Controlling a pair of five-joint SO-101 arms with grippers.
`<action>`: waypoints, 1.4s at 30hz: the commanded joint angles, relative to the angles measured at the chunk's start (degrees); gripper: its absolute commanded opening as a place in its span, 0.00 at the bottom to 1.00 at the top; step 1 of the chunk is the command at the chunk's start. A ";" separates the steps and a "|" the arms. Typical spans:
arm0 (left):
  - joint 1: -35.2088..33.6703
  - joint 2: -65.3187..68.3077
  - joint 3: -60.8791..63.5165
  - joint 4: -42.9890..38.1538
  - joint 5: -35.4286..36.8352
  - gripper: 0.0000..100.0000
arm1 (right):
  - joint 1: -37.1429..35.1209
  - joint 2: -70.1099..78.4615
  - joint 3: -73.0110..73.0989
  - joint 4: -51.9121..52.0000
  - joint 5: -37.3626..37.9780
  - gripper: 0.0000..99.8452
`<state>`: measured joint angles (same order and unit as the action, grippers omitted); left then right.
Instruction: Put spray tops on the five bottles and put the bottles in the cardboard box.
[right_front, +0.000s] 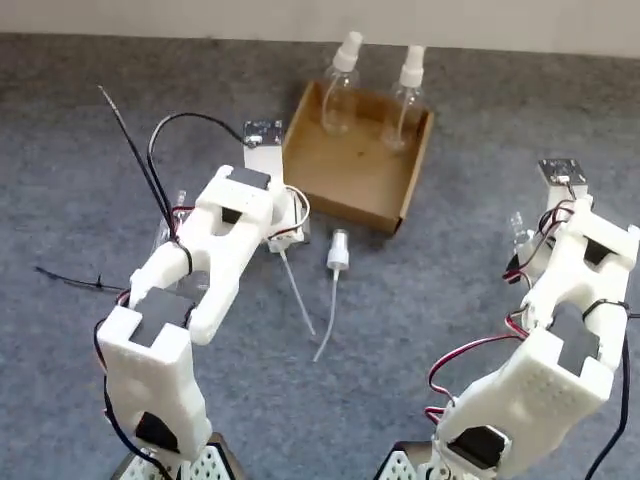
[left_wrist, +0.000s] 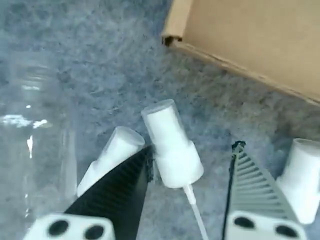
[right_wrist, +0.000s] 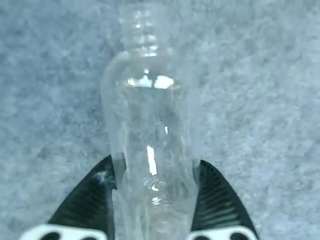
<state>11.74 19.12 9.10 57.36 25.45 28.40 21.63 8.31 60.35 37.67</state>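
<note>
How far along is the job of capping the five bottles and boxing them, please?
Done: two capped bottles stand in the cardboard box. In hand: the right gripper holds an uncapped bottle; the left gripper is open around a spray top. Left: three bottles to cap and box.

A grey carpet (right_front: 90, 110) with a short, mottled, felt-like nap covers the whole work surface, reaching every edge of the high view but the far one; along that far edge runs a pale strip (right_front: 200, 18), cream and plain; whether it is wall or bare board cannot be told; the light is soft and even; shadows on the carpet are faint and blurred.
</note>
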 joint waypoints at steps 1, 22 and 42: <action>0.92 -0.40 -2.51 -1.05 0.35 0.22 | 0.75 1.63 0.84 1.80 0.70 0.08; 12.62 -1.10 -2.07 8.53 -14.07 0.05 | 3.47 1.45 0.66 6.73 0.70 0.15; 8.57 -20.97 20.26 3.78 -19.43 0.05 | 0.66 -11.03 1.19 6.81 0.44 0.20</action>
<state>22.99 3.21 27.82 63.25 6.46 30.33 14.15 9.54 66.95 38.11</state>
